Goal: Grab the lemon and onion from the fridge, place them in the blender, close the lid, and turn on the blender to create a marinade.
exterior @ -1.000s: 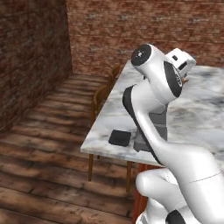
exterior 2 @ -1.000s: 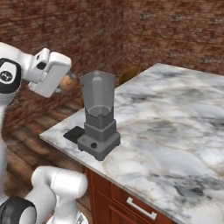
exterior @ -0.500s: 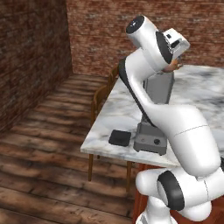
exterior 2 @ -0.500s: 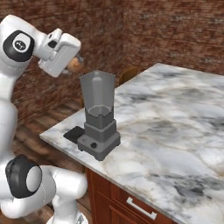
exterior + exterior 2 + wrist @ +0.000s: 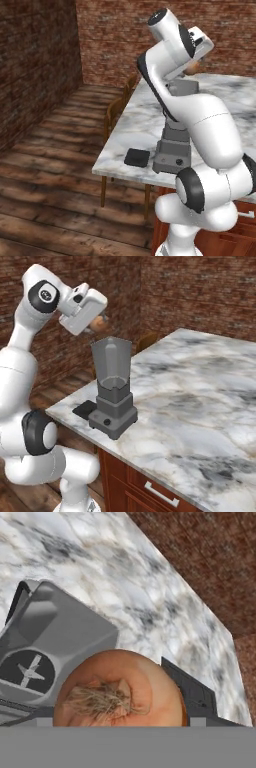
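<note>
Grey translucent square blender jar upright on dark grey base near corner of white-and-grey marble counter; mouth open, uncapped. Interior seen from above in hand view: bare metal blade at bottom, no food inside. Small round button on base front, facing counter edge.

Flat black square lid with rounded corners lying on counter just beside base, on side toward counter corner; also seen in right base view. Apart from jar, not on it.

Brown-orange round onion, root tuft toward camera, held up in air above and slightly to one side of jar mouth; seen in right base view as small orange ball at end of white hand, higher than jar rim. Partly seen past hand in left base view.

Two-finger gripper clamped on onion; fingers mostly hidden behind it in hand view.

Surroundings: wooden chair tucked against far side of counter, red brick walls, dark plank floor, wooden cabinet drawer with pale handle under counter. Nothing between onion and jar mouth.
</note>
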You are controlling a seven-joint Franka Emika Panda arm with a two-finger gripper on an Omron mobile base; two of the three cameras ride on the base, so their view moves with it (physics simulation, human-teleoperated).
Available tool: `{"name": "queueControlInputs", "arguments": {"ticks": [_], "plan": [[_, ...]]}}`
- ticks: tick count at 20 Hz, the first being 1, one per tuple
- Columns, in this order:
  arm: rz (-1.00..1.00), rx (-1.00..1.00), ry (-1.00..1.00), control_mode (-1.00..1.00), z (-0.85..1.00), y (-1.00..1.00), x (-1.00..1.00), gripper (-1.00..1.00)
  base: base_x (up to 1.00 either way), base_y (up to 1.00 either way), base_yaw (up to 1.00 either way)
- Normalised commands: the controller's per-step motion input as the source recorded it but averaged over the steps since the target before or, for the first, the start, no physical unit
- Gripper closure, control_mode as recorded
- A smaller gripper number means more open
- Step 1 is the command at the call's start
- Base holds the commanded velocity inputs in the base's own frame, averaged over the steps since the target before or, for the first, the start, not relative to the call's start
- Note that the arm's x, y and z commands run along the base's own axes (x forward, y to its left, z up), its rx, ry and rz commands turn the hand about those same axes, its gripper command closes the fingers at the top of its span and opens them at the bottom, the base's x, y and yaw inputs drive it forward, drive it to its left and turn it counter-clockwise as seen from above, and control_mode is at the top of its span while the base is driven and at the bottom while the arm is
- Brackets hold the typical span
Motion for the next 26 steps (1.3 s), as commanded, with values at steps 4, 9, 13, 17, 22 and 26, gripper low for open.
{"name": "queueControlInputs", "arguments": {"ticks": [4,9,13,17,22,26], "plan": [[0.00,0.03,0.00,-1.00,-0.29,-0.37,0.46,1.00,0.00,0.00,0.00],[0.00,0.00,0.00,-1.00,-0.32,-0.06,0.53,1.00,0.00,0.00,0.00],[0.01,0.00,0.00,-1.00,-0.37,0.00,0.50,1.00,0.00,0.00,0.00],[0.00,0.00,0.00,-1.00,-0.38,0.00,0.39,1.00,0.00,0.00,0.00],[0.00,0.00,0.00,-1.00,-0.33,0.00,0.30,1.00,0.00,0.00,0.00],[0.00,0.00,0.00,-1.00,-0.25,0.00,0.35,1.00,0.00,0.00,0.00]]}}
